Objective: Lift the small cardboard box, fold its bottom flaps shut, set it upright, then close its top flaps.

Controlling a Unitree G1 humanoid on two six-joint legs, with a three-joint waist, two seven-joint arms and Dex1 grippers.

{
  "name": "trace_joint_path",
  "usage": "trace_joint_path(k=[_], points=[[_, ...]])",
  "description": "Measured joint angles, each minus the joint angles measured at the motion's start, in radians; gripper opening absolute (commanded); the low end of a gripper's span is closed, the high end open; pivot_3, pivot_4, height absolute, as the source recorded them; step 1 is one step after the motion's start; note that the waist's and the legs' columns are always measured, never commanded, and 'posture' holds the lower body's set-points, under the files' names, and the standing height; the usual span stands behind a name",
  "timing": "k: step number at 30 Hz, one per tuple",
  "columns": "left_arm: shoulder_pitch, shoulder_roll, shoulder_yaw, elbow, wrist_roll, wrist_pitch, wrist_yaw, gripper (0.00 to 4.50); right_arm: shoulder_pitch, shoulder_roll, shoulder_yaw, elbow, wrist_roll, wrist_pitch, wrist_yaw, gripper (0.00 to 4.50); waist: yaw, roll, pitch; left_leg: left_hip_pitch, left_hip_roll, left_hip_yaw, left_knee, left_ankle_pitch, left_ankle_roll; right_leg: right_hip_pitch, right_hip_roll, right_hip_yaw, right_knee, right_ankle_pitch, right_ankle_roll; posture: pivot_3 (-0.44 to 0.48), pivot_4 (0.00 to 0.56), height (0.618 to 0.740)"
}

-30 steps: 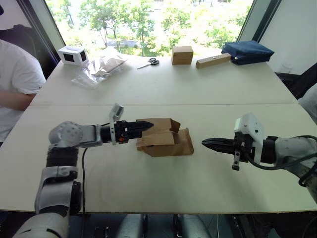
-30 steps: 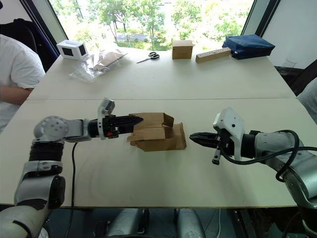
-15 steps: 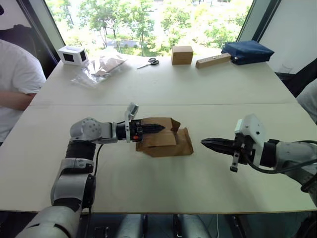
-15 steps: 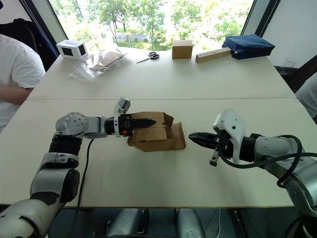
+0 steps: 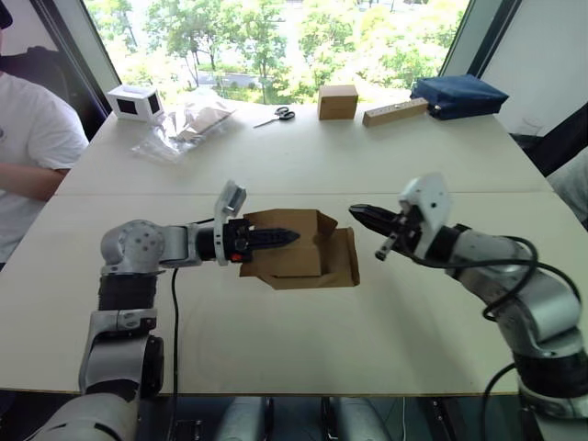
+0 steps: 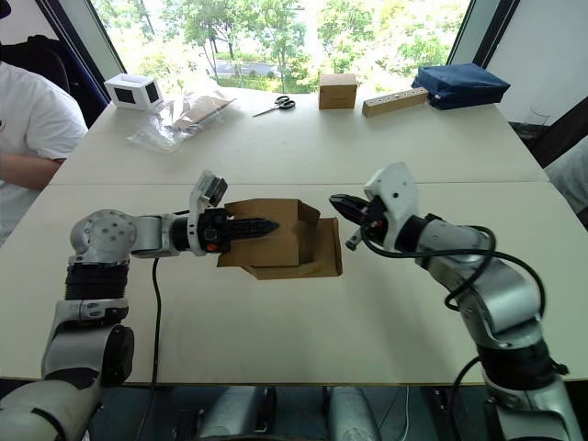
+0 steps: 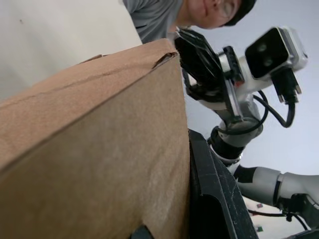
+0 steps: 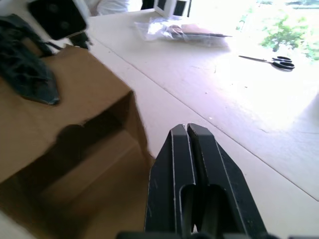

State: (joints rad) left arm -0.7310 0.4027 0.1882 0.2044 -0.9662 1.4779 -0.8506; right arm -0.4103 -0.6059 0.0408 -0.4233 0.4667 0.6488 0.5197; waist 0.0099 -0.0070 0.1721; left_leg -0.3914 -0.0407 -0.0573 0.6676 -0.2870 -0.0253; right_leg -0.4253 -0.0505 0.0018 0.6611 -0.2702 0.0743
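1. The small plain brown corrugated cardboard box lies on its side near the middle of the pale worktop, its open end facing the robot's right with flaps spread outward.
2. The left hand lies across the top wall of the box; in the left wrist view one black finger is pressed against the outside of a cardboard panel. The other finger is hidden by the cardboard, and the hand is closed, but I cannot tell whether it pinches the wall.
3. The right hand hovers just beside the box's open end, on the robot's right of it and slightly above its upper edge, not touching the cardboard. Its two black fingers are pressed together with nothing between them.
4. Well beyond the box, along the far edge of the worktop, stand a lighter tan cube-shaped carton, a long wooden block, a dark blue fabric bag, a pair of scissors, a crumpled clear plastic bag and a white box with black panels.
5. A person in a white shirt sits at the worktop's edge, far to the left of the box.
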Motion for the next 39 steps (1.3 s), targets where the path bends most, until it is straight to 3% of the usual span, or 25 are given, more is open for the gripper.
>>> trace_joint_path(k=[7,21,29,33,39], points=[[0.001,-0.011,0.031,-0.013,-0.008,0.004,0.027,0.04,-0.011,0.067,0.113,0.019,-0.074,-0.048,0.028,0.00,-0.003,0.000,0.000,0.000,0.000,0.000,0.000,0.000,0.000,0.000,0.000,0.000,0.000,0.000,0.000,0.000,0.150,0.740],[0.028,-0.007,0.069,-0.062,-0.051,0.038,0.060,0.04,-0.035,0.115,0.144,0.017,-0.128,-0.067,0.062,0.00,-0.007,0.000,0.000,0.000,0.000,0.000,0.000,0.000,0.000,-0.001,0.000,0.000,0.002,0.000,0.000,0.000,0.150,0.740],[0.023,0.008,0.106,-0.055,-0.052,0.039,0.087,0.04,0.057,-0.004,-0.037,-0.063,-0.057,-0.016,0.112,0.00,0.000,0.000,0.000,0.000,0.000,0.000,0.000,0.000,0.000,-0.001,0.000,0.000,0.002,0.000,0.000,0.000,0.150,0.740],[0.009,0.005,0.130,-0.047,-0.067,0.039,0.102,0.04,0.182,-0.066,-0.156,-0.190,0.068,0.079,0.146,0.00,0.001,0.000,0.000,0.000,0.000,-0.001,-0.001,-0.003,0.004,-0.001,0.000,0.000,0.002,0.000,0.000,0.000,0.150,0.740],[-0.007,-0.004,0.145,-0.039,-0.077,0.042,0.121,0.04,0.321,-0.091,-0.167,-0.283,0.142,0.140,0.155,0.00,-0.004,0.000,0.000,0.000,0.000,0.000,0.000,-0.003,0.005,-0.001,0.000,0.000,0.002,0.000,0.000,0.000,0.150,0.740]])
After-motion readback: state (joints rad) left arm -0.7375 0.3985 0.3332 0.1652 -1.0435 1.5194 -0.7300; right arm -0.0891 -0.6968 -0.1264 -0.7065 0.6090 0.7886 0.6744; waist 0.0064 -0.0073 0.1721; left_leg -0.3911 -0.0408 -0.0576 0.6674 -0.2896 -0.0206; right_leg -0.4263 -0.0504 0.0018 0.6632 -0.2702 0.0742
